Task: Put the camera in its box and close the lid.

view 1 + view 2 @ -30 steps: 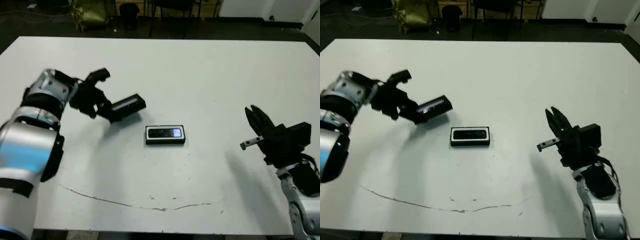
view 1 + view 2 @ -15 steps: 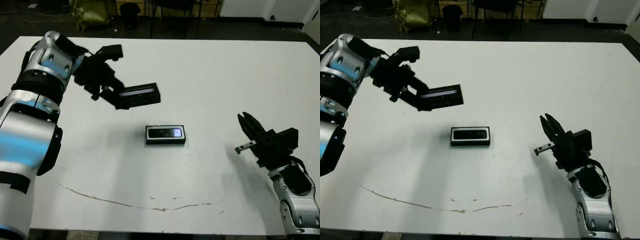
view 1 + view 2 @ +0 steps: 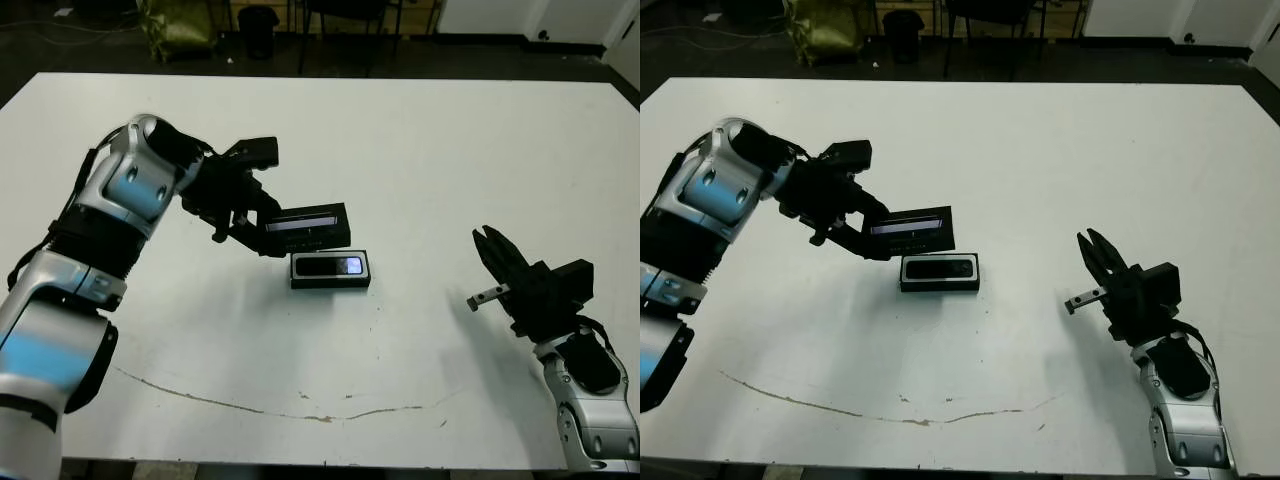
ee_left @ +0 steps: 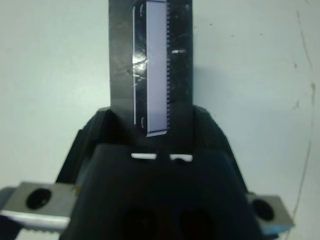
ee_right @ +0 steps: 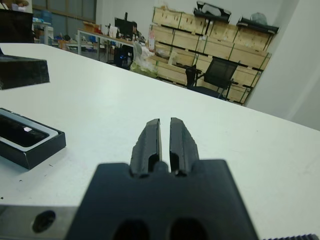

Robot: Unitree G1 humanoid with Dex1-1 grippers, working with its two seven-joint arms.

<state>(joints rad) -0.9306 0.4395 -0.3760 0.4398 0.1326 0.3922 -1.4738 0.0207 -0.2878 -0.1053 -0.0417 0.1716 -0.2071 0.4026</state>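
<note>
Centrally, box (image 3: 331,271) containing camera (image 3: 331,266); left gripper (image 3: 262,232) clamps lid (image 3: 308,225) just behind box; right gripper (image 3: 497,258), fingers nearly together, well right of box.

No text, label, brand, number or sign can be read on anything here.

Premises: workshop or lab storeroom. Evidence: stacked wooden crates (image 5: 220,42) along the far wall, black office chair (image 5: 216,77), cluttered workbenches (image 5: 100,40), white tabletop (image 3: 450,150).
</note>
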